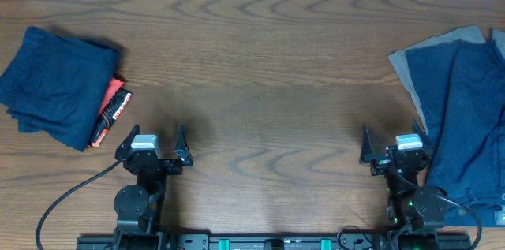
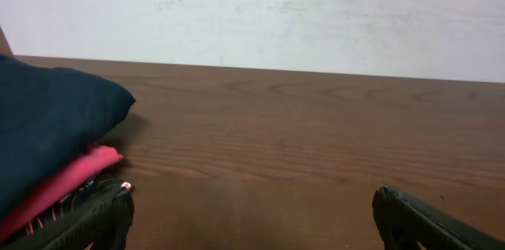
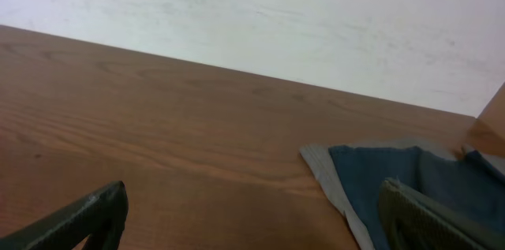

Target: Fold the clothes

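Observation:
A folded navy-blue garment (image 1: pixel 55 84) lies at the far left of the table on top of a red-orange garment (image 1: pixel 114 85); both show in the left wrist view, navy (image 2: pixel 47 124) over red (image 2: pixel 63 187). A pile of unfolded navy garments (image 1: pixel 469 124) lies at the right edge over a grey garment (image 1: pixel 414 61), also in the right wrist view (image 3: pixel 379 175). My left gripper (image 1: pixel 153 141) is open and empty near the front edge, just right of the folded stack. My right gripper (image 1: pixel 394 146) is open and empty, just left of the pile.
The brown wooden table (image 1: pixel 260 84) stretches between the two piles. A black cable (image 1: pixel 71 191) runs from the left gripper toward the front left. A white wall (image 2: pixel 316 13) stands behind the table's far edge.

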